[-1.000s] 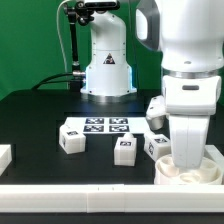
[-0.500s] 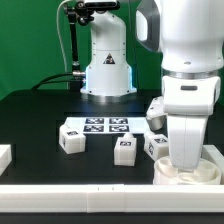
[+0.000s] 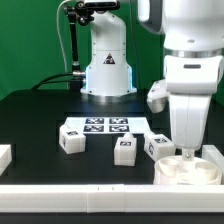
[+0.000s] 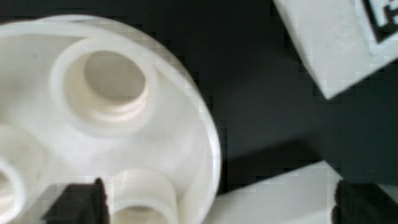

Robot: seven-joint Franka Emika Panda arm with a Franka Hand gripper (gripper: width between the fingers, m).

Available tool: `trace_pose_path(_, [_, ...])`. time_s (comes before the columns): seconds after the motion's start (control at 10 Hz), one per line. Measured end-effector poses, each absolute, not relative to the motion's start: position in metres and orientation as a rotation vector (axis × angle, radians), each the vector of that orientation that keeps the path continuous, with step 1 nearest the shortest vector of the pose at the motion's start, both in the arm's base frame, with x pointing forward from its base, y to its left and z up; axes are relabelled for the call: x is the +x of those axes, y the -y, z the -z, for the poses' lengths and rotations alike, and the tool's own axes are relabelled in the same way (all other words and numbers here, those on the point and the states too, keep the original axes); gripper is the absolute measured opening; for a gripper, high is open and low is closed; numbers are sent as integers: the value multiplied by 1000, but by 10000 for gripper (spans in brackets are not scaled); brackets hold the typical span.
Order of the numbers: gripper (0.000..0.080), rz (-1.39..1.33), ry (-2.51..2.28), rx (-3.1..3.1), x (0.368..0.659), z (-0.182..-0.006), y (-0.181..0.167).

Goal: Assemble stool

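Note:
The round white seat disc (image 3: 190,170) lies at the front on the exterior view's right, sockets up, against a white block. In the wrist view the seat (image 4: 63,140) fills the left half of the picture and its round sockets (image 4: 111,80) show. My gripper (image 3: 188,153) hangs just above the seat, open and empty; in the wrist view the gripper (image 4: 222,205) has its dark fingertips (image 4: 71,200) far apart. Three chunky tagged legs lie on the black table: one on the left (image 3: 70,138), one in the middle (image 3: 124,150), one next to the seat (image 3: 157,148).
The marker board (image 3: 105,126) lies flat behind the legs. A plain white block (image 3: 5,157) stands at the front left, another (image 3: 214,157) beside the seat. A white rail (image 3: 100,190) runs along the front edge. The arm's base (image 3: 107,70) stands at the back.
My arm has risen from low over the seat disc, and the gripper now stands a little above it. The seat and the legs have not moved.

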State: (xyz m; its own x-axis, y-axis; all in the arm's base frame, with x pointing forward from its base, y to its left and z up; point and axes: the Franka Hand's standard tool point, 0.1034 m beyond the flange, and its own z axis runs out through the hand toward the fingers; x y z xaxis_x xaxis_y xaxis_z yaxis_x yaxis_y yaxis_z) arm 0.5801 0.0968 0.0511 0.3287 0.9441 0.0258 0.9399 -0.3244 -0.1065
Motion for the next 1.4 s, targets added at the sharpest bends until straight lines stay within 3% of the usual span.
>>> trace_pose_path(0.2, [648, -49, 1750, -2502, 583, -69, -96])
trace_pose_path(0.6, [649, -61, 1710, -2532, 566, -43, -44])
trace_pose_path(0.9, [649, -69, 1650, -2570, 565, -43, -46])
trace_pose_path(1.4, [649, -97, 870, -2947, 562, -47, -46])
